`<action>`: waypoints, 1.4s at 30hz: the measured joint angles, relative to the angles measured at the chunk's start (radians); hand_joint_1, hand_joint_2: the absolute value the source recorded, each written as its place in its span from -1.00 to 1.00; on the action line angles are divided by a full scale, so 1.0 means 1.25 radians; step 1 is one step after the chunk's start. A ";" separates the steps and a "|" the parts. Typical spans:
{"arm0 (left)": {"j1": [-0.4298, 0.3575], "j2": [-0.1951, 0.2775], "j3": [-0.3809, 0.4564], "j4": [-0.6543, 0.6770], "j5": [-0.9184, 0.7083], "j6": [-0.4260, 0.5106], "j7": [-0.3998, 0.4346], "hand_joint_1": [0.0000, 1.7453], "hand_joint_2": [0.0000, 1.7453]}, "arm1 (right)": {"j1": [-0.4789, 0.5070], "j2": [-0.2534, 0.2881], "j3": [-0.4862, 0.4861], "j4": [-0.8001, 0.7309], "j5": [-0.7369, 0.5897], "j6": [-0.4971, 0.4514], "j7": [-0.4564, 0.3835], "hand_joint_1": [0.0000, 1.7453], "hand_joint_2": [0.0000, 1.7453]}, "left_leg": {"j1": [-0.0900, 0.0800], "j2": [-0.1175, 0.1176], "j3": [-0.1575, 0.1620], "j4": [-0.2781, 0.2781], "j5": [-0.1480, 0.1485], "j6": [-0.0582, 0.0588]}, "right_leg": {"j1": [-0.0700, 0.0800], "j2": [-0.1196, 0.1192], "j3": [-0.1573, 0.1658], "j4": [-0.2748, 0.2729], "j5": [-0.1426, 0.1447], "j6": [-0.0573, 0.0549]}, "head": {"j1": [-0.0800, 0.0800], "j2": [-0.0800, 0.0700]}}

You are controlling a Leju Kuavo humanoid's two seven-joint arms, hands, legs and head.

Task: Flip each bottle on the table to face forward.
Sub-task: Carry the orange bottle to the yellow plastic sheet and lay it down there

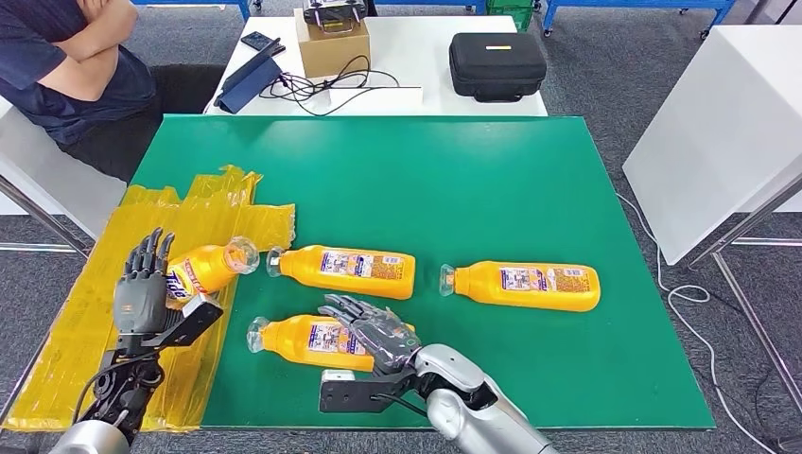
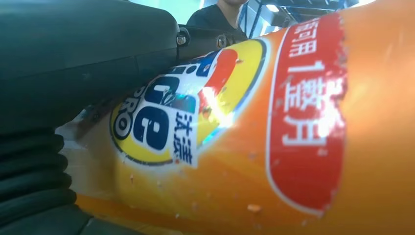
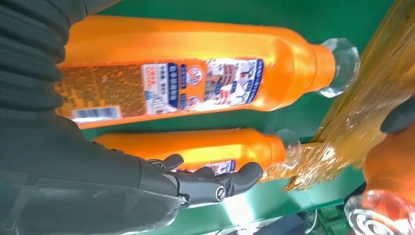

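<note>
Four orange bottles with clear caps are on the green table [image 1: 492, 180]. Three lie on their sides, back labels up, caps to the left: a near one [image 1: 298, 340] [image 3: 186, 68], a middle one [image 1: 345, 270] [image 3: 195, 147] and a right one [image 1: 525, 286]. My right hand [image 1: 374, 333] [image 3: 210, 183] hovers flat over the near bottle's base end, fingers spread, gripping nothing. My left hand [image 1: 142, 284] is open beside the fourth bottle [image 1: 203, 269] [image 2: 274, 132] [image 3: 386, 166] tilted over the yellow sheet, its front logo showing, fingers straight up behind it.
A crinkled yellow plastic sheet [image 1: 85, 322] covers the table's left edge. Behind stands a white table with a cardboard box [image 1: 331, 43], cables and a black case [image 1: 496, 64]. A person [image 1: 66, 66] sits at the far left. A white cabinet [image 1: 719, 132] stands at the right.
</note>
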 joint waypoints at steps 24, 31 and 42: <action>-0.103 0.046 -0.227 0.133 -0.290 -0.134 0.243 -1.00 -1.00 | -0.015 0.032 0.000 0.047 -0.007 0.000 -0.025 -1.00 -1.00 | 0.000 0.000 0.001 0.000 0.000 0.000 | 0.000 -0.001 0.000 0.001 0.000 0.000 | 0.000 0.000; -0.106 0.049 -0.235 0.137 -0.290 -0.136 0.243 -1.00 -1.00 | -0.015 0.033 0.000 0.047 -0.007 0.000 -0.025 -1.00 -1.00 | 0.000 0.000 0.001 0.000 0.000 -0.001 | 0.000 -0.001 0.001 0.001 0.000 0.000 | 0.000 0.000; -0.107 0.069 -0.233 0.138 -0.253 -0.159 0.196 -1.00 -1.00 | -0.014 0.038 -0.006 0.048 -0.019 0.004 -0.044 -1.00 -1.00 | 0.000 0.000 0.001 0.000 0.001 -0.001 | 0.000 -0.001 0.001 0.001 0.000 0.000 | 0.000 0.000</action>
